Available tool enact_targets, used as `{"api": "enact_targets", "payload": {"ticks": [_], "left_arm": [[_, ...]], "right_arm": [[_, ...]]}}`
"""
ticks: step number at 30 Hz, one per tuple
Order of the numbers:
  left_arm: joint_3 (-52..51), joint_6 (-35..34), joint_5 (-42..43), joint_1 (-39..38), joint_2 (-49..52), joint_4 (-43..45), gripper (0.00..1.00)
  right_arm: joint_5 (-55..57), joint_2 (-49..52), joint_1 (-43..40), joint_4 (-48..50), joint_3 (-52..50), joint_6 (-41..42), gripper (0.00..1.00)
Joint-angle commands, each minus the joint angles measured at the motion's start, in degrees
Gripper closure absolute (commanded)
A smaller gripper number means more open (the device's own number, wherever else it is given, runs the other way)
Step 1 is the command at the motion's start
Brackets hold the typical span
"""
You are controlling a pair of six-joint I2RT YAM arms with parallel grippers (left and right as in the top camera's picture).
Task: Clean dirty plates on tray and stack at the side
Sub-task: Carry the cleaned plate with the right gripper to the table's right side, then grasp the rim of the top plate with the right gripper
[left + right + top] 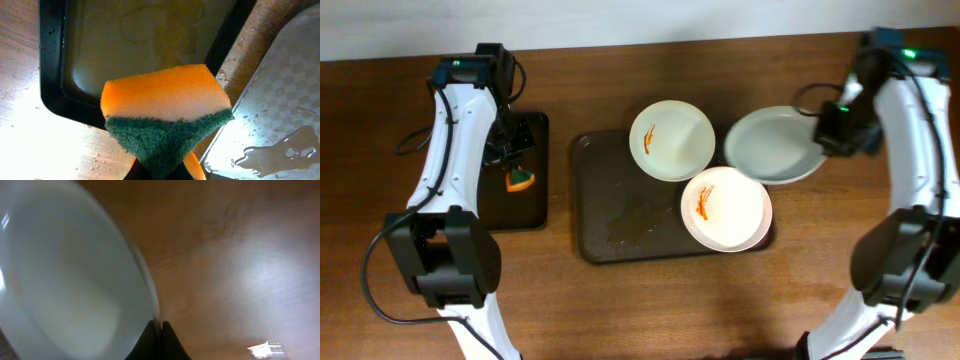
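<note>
the right gripper (825,126) pinches the rim of the clean plate (770,148), just right of the big tray (620,215). the far dirty plate (670,140) and the near dirty plate (725,208) sit on that tray. left of it, the left gripper (516,166) squeezes the sponge (165,100).
</note>
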Motion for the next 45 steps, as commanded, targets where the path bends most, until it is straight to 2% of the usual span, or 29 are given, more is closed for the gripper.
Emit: {"api": "enact_targets", "payload": {"ticks": [1, 3, 5, 6, 7, 8, 9, 11, 12, 13, 14, 15, 16, 17, 19, 22, 23, 24, 26, 28, 30, 31, 32, 35, 42, 43, 45], "left_arm": [[-0.2, 0.9, 0.6, 0.5, -1.7, 0.0, 1.00], [-0.2, 0.9, 0.6, 0.5, -1.7, 0.0, 1.00], [-0.2, 0.9, 0.6, 0.5, -1.7, 0.1, 1.00], [-0.2, 0.9, 0.6, 0.5, -1.7, 0.0, 1.00], [-0.2, 0.9, 0.6, 0.4, -1.7, -0.1, 1.00], [-0.2, 0.9, 0.6, 0.5, -1.7, -0.3, 1.00], [-0.2, 0.9, 0.6, 0.5, -1.7, -0.3, 1.00], [-0.2, 0.9, 0.6, 0.5, -1.7, -0.3, 1.00], [-0.2, 0.9, 0.6, 0.4, -1.7, -0.2, 1.00], [-0.2, 0.9, 0.6, 0.4, -1.7, -0.1, 1.00], [-0.2, 0.9, 0.6, 0.4, -1.7, 0.0, 1.00], [-0.2, 0.9, 0.6, 0.4, -1.7, 0.0, 1.00], [-0.2, 0.9, 0.6, 0.4, -1.7, 0.0, 1.00], [-0.2, 1.0, 0.6, 0.4, -1.7, 0.0, 1.00], [-0.2, 0.9, 0.6, 0.4, -1.7, 0.0, 1.00], [-0.2, 1.0, 0.6, 0.4, -1.7, 0.0, 1.00], [-0.2, 1.0, 0.6, 0.4, -1.7, 0.0, 1.00], [-0.2, 1.0, 0.6, 0.4, -1.7, 0.0, 1.00], [-0.2, 1.0, 0.6, 0.4, -1.7, 0.0, 1.00], [-0.2, 0.9, 0.6, 0.4, -1.7, 0.0, 1.00], [-0.2, 0.9, 0.6, 0.4, -1.7, 0.1, 1.00], [-0.2, 0.9, 0.6, 0.4, -1.7, 0.2, 1.00], [-0.2, 1.0, 0.6, 0.4, -1.7, 0.2, 1.00], [-0.2, 0.9, 0.6, 0.4, -1.7, 0.2, 1.00], [-0.2, 0.9, 0.6, 0.4, -1.7, 0.2, 1.00], [-0.2, 0.9, 0.6, 0.4, -1.7, 0.2, 1.00], [-0.2, 0.9, 0.6, 0.4, -1.7, 0.2, 1.00]], "right_arm": [[-1.9, -1.0, -7.6, 6.8, -8.4, -0.9, 0.96], [-2.0, -0.9, -13.5, 13.5, -15.8, -0.7, 0.96], [-2.8, -0.9, -16.2, 15.9, -18.9, 0.5, 0.96], [-3.1, -0.9, -17.3, 15.9, -19.5, 0.4, 0.88], [-4.0, -0.9, -17.4, 15.4, -19.2, 0.2, 0.66], [-8.1, -0.9, -17.0, 15.0, -18.8, -1.6, 0.37], [-11.1, -1.0, -16.4, 13.6, -17.6, -2.1, 0.33], [-12.6, -1.6, -13.8, 11.3, -14.6, -4.4, 0.32], [-13.0, -2.7, -9.8, 10.0, -11.8, -5.3, 0.30], [-14.7, -3.5, -6.6, 9.9, -10.4, -8.5, 0.24], [-14.6, -4.0, 0.1, 10.0, -8.8, -10.2, 0.21], [-13.3, -4.0, 5.5, 11.6, -8.7, -10.1, 0.06], [-11.7, -3.4, 11.0, 14.8, -9.0, -9.6, 0.01], [-7.8, -1.7, 16.7, 19.1, -9.3, -3.9, 0.02], [-4.3, 1.2, 20.4, 23.0, -9.3, 3.1, 0.02], [-4.9, 6.7, 24.6, 29.2, -9.3, 3.7, 0.00], [-4.1, 8.2, 25.8, 30.4, -9.3, 4.3, 0.12], [-1.5, 9.8, 26.6, 30.9, -9.3, 7.3, 0.15], [-1.0, 11.4, 26.9, 31.9, -9.3, 7.6, 0.17], [-1.0, 12.2, 26.9, 32.9, -9.4, 7.6, 0.27], [-0.8, 12.7, 26.9, 33.5, -9.7, 7.6, 0.34], [-0.3, 12.7, 26.9, 33.5, -9.9, 7.6, 0.45], [-0.1, 12.7, 26.9, 34.2, -10.9, 7.6, 0.48], [-0.2, 13.1, 26.8, 38.8, -15.0, 7.6, 0.48], [-1.7, 13.5, 27.0, 41.0, -16.6, 7.5, 0.51], [-1.7, 13.5, 27.2, 41.9, -17.4, 7.5, 0.53], [-1.7, 13.5, 27.6, 42.5, -17.6, 7.5, 0.77]]}}
